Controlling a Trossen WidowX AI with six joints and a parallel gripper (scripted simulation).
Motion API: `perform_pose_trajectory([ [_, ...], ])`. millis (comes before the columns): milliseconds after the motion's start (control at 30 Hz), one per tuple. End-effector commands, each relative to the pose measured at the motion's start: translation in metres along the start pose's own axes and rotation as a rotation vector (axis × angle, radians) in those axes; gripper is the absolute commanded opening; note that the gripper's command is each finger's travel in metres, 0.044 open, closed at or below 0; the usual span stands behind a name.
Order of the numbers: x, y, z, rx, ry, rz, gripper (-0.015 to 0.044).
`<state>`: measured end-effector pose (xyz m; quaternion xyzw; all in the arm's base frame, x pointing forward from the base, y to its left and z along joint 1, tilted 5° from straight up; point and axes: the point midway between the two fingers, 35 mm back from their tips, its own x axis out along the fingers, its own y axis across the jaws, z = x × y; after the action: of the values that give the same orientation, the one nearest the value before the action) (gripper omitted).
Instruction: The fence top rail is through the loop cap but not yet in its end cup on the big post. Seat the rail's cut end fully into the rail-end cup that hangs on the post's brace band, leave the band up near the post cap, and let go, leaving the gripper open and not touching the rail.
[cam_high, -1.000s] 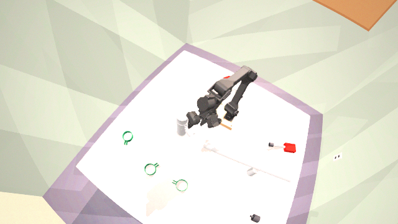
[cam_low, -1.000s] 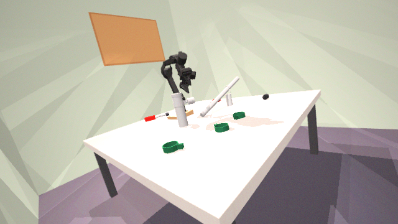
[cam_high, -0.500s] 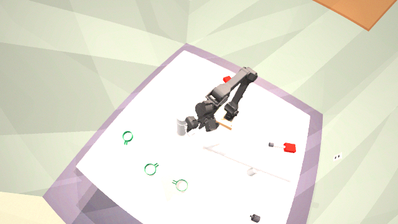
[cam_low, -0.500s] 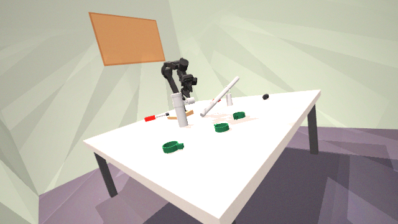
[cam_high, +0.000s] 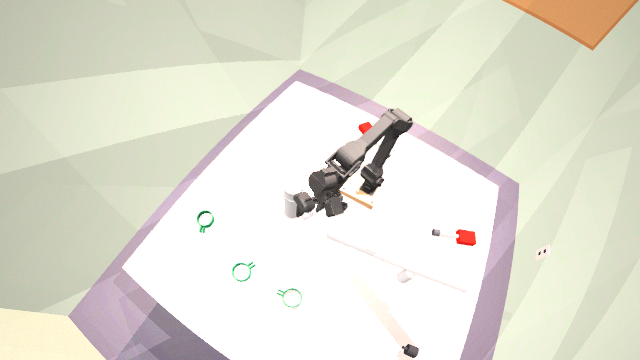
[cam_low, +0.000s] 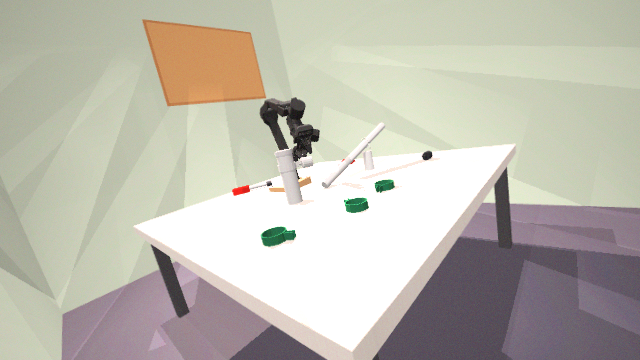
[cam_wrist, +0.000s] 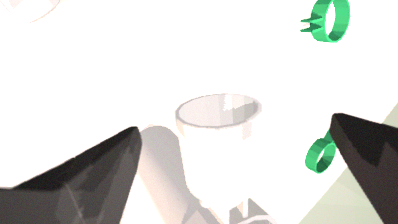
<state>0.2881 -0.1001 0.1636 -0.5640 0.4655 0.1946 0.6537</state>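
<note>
The big post (cam_high: 291, 206) (cam_low: 291, 187) stands upright, with its brace band (cam_low: 286, 169) high up near the cap. The white rail-end cup (cam_low: 306, 162) (cam_wrist: 212, 155) hangs at the band; its open mouth shows empty in the wrist view. The long rail (cam_high: 400, 262) (cam_low: 355, 155) slopes over the small post (cam_high: 404, 276) (cam_low: 368, 160). Its near end (cam_low: 326, 184) is low and apart from the cup. The loop cap is too small to make out clearly. My gripper (cam_wrist: 236, 123) is open and empty, beside the big post, with its fingers spread on either side of the cup in the wrist view.
Green ring clamps (cam_high: 205, 219) (cam_high: 242, 272) (cam_high: 292, 298) lie on the table. A wooden piece (cam_high: 357, 198) (cam_low: 304, 183) lies by the arm's base. A red-handled tool (cam_high: 465, 237) lies on the right, and a black part (cam_high: 410, 350) (cam_low: 427, 155) near the table edge.
</note>
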Motion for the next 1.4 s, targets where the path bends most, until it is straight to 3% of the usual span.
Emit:
perform_pose_trajectory([
  [0,0.009,0.003,0.001,-0.006,-0.003,0.013,0.0440],
  [767,0.040,0.006,0.000,-0.006,-0.003,0.012,0.0440],
  [1167,0.040,0.006,0.000,-0.006,-0.003,0.012,0.0125],
  [1267,0.040,0.006,0.000,-0.006,-0.003,0.012,0.0105],
  [1367,0.039,0.008,0.000,-0.022,-0.012,0.013,0.0026],
])
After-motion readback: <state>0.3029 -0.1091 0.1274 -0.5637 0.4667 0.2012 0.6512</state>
